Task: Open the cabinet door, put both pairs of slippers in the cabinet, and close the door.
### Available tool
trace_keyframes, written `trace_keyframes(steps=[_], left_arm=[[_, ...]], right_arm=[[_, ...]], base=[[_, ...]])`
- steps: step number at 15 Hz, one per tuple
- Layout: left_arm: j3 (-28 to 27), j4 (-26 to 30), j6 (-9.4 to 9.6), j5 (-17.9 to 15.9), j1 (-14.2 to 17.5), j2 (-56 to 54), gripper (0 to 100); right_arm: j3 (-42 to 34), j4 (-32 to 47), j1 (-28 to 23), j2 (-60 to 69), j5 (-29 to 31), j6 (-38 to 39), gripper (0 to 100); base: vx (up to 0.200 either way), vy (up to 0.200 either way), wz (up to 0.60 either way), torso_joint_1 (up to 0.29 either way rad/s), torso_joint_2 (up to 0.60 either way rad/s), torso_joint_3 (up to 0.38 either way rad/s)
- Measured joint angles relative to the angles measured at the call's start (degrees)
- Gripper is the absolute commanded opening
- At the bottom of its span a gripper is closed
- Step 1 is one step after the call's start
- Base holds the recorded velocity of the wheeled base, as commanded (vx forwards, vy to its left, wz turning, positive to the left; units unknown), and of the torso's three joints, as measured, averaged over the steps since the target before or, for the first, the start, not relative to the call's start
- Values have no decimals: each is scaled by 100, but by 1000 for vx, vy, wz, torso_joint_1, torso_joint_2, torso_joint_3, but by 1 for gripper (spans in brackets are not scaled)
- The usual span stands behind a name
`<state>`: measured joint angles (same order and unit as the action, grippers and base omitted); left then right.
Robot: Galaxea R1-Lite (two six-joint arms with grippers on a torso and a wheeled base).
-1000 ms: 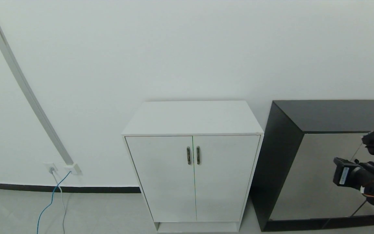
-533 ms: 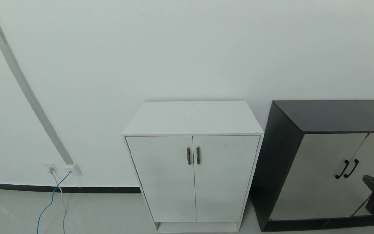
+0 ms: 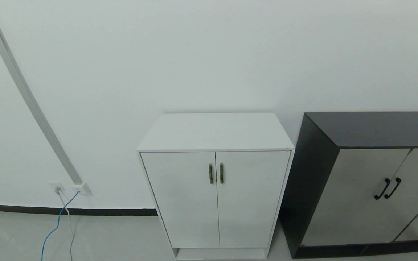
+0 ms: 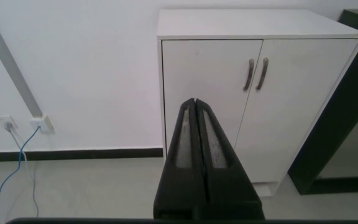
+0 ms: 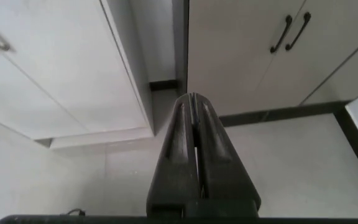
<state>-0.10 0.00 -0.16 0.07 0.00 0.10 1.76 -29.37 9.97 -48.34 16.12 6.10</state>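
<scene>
The white cabinet (image 3: 216, 195) stands against the wall with both doors closed, and its two dark handles (image 3: 216, 173) meet at the middle seam. My left gripper (image 4: 195, 103) is shut with nothing in it. It is held well in front of the white cabinet (image 4: 253, 93), below the level of the handles (image 4: 257, 73). My right gripper (image 5: 194, 98) is also shut and empty, low over the floor before the gap between the white cabinet (image 5: 55, 68) and the black one (image 5: 247, 56).
A black cabinet (image 3: 339, 130) with grey doors and black handles (image 3: 387, 188) stands just right of the white one. Wall sockets (image 3: 69, 188) with a blue cable (image 3: 54, 224) trailing onto the floor lie to the left. A slanted conduit (image 3: 24, 90) runs up the wall.
My right arm has moved aside from in front of the black cabinet's doors to the head view's bottom right corner, uncovering those doors and their handles. The white cabinet is unchanged.
</scene>
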Motion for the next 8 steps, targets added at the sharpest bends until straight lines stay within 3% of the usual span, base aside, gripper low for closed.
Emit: trace_keyframes(steps=[4, 8], left_arm=[[0, 0, 0, 0, 0, 0, 0], [0, 0, 0, 0, 0, 0, 0]], right_arm=[[284, 1588, -5, 1375, -419, -2, 0], [364, 2237, 13, 2464, -1009, -16, 0]], base=[[0, 0, 0, 0, 0, 0], [0, 0, 0, 0, 0, 0]])
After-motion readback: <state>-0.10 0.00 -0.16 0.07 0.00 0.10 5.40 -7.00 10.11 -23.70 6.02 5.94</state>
